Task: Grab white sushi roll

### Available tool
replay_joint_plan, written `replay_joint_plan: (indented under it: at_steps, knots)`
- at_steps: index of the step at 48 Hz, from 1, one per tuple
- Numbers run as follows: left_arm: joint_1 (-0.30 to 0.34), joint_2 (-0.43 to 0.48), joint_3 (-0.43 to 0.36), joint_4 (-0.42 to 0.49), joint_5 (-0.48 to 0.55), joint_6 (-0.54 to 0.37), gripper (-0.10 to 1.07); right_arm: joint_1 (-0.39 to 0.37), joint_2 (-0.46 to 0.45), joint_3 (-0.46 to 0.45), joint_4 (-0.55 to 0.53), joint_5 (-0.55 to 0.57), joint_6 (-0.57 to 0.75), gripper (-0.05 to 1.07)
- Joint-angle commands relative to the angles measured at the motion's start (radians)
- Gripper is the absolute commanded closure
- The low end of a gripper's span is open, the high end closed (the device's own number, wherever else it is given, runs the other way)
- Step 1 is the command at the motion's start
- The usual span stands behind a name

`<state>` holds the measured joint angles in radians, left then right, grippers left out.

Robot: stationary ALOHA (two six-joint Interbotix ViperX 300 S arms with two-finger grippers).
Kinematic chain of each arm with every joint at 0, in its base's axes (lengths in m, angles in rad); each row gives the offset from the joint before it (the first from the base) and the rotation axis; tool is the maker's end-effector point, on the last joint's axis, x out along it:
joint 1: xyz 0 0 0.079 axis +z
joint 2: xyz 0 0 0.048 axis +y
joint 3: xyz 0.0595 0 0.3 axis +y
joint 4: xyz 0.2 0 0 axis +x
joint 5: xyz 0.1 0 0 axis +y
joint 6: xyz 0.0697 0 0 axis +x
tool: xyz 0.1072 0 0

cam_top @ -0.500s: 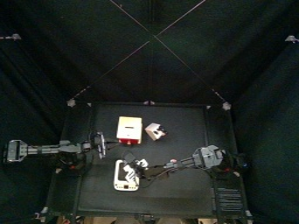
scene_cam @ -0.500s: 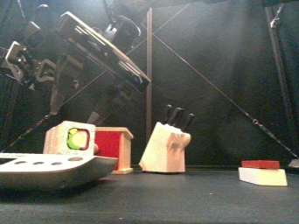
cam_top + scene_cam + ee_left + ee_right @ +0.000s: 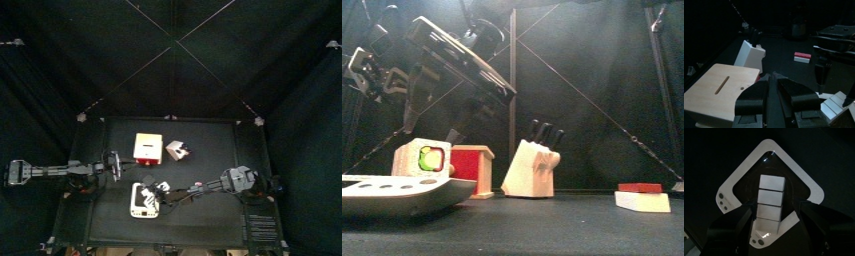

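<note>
At the left, the left gripper (image 3: 772, 80) hangs above the worktop (image 3: 214, 150) with its jaws together, holding nothing, just beside a pale box with a wooden slotted top (image 3: 147, 148). Next to that box stands a light wooden knife block with black handles (image 3: 529, 165).

Further along, a white toy cooktop lies near the worktop's front edge. The white sushi roll (image 3: 771, 195), a row of square white pieces, lies along the cooktop's middle.

The right gripper (image 3: 777, 208) hovers over it, jaws spread wide to either side of the roll and not touching it. Hardly anything has shifted in the last half second, so the grasp is lined up but not begun. It likely needs only to descend and close.
</note>
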<state>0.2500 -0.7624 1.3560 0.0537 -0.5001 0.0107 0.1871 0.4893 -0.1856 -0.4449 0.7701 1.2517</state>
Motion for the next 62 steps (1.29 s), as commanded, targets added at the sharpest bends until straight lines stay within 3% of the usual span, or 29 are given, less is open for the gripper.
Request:
replay_joint_plan:
  at_steps: [1, 62]
  knots:
    - [0.003, 0.000, -0.011, -0.002, -0.005, 0.000, 0.39, -0.002, -0.028, -0.028, 0.002, -0.002, -0.002, 0.12]
    - [0.003, 0.000, -0.011, 0.000, -0.003, 0.000, 0.39, 0.003, 0.044, -0.063, 0.040, -0.002, -0.002, 0.13]
